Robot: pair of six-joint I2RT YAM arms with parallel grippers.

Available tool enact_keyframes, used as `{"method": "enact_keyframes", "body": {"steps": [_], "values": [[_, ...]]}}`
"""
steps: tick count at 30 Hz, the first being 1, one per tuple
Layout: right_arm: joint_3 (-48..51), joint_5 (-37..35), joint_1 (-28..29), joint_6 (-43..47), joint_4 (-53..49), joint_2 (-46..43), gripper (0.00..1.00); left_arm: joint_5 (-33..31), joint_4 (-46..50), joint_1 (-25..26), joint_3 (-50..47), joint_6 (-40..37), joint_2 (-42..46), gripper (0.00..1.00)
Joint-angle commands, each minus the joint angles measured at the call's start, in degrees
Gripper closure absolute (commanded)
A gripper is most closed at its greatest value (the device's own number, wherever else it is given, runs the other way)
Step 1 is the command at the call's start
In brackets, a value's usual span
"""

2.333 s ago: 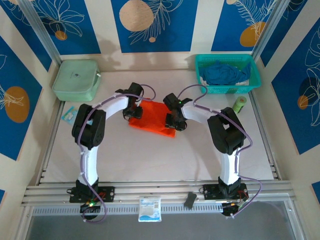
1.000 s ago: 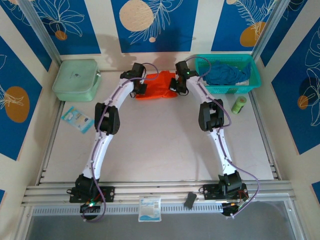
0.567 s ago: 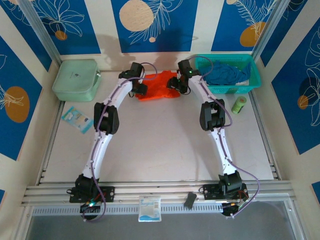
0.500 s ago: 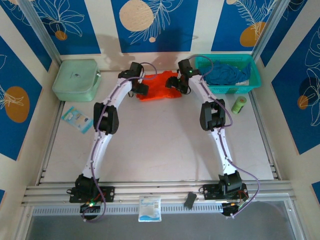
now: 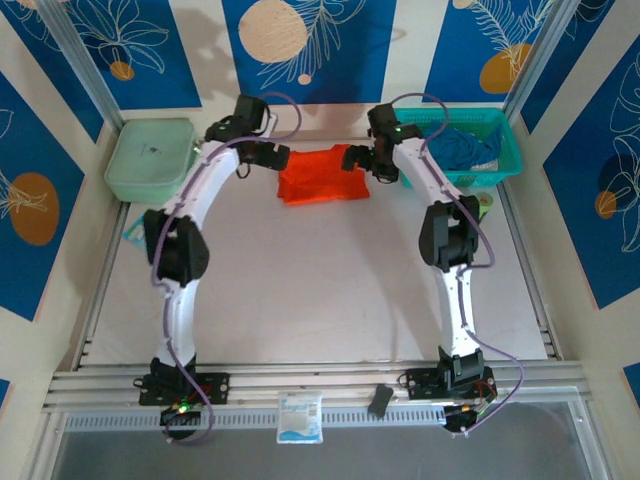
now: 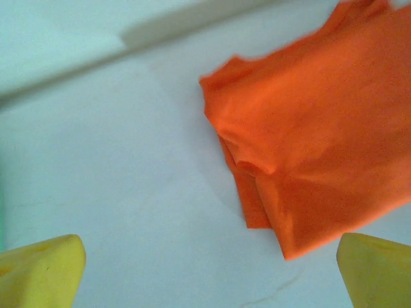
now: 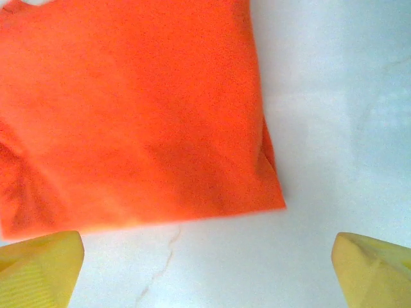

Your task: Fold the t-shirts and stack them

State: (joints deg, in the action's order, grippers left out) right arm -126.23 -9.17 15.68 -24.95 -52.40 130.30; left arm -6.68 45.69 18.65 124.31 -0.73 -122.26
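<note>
So both arms are stretched way out toward the back of the table, with the wrists turned in toward each other. The left gripper sits just off the left edge of the orange tee, and the right gripper is at its right edge.

On the left wrist cam the yellow fingertips are spread about as wide as they go. There's nothing between them, just bare table, and the tee's layered corner is up ahead. It's the same on the right wrist cam: jaws gaping, empty, with the tee's edge just in front.

The orange tee is folded into a rough rectangle and lies flat at the back middle of the table. The teal basket is in the back right corner with the blue tee bunched up inside. The pale green case is in the back left corner, lid closed, so I can't tell what's in it.
</note>
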Motion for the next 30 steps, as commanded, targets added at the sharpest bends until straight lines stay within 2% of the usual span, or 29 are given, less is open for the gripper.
{"method": "enact_keyframes", "body": {"steps": [1,7,12,16,19,22,24,27,30], "values": [[7.57,-2.72,0.87,1.97,2.44,-10.60,0.01,-0.17,-5.93,0.46,-9.24,-1.77,11.59,0.01],[26.01,-3.07,1.23,2.47,8.45,-28.52,0.01,-1.57,-13.74,0.34,-29.99,-3.47,31.53,0.01],[43.33,-5.33,1.32,4.25,16.29,-45.91,0.01,-7.45,-22.20,0.15,-48.26,-4.24,47.82,0.01],[61.02,-9.72,0.74,9.01,29.10,-60.75,0.01,-11.42,-36.12,-0.08,-66.64,-6.48,61.23,0.01],[75.16,-7.91,-0.56,16.96,43.42,-70.21,0.01,-15.33,-50.55,-0.18,-80.92,-7.11,69.48,0.01],[87.76,-8.65,-0.79,25.96,55.04,-76.21,0.01,-18.06,-64.40,-0.27,-94.86,-9.08,74.14,0.01],[93.82,-8.76,-1.25,28.63,59.65,-78.05,0.01,-18.11,-71.41,-0.21,-102.74,-9.28,75.84,0.01],[100.50,-8.01,-3.17,26.62,63.84,-77.98,0.01,-20.48,-77.28,-0.76,-109.68,-6.15,74.72,0.01],[107.55,-6.09,-5.08,24.45,72.10,-77.07,0.01,-20.93,-90.95,-1.18,-115.04,-7.25,67.19,0.01]]}}
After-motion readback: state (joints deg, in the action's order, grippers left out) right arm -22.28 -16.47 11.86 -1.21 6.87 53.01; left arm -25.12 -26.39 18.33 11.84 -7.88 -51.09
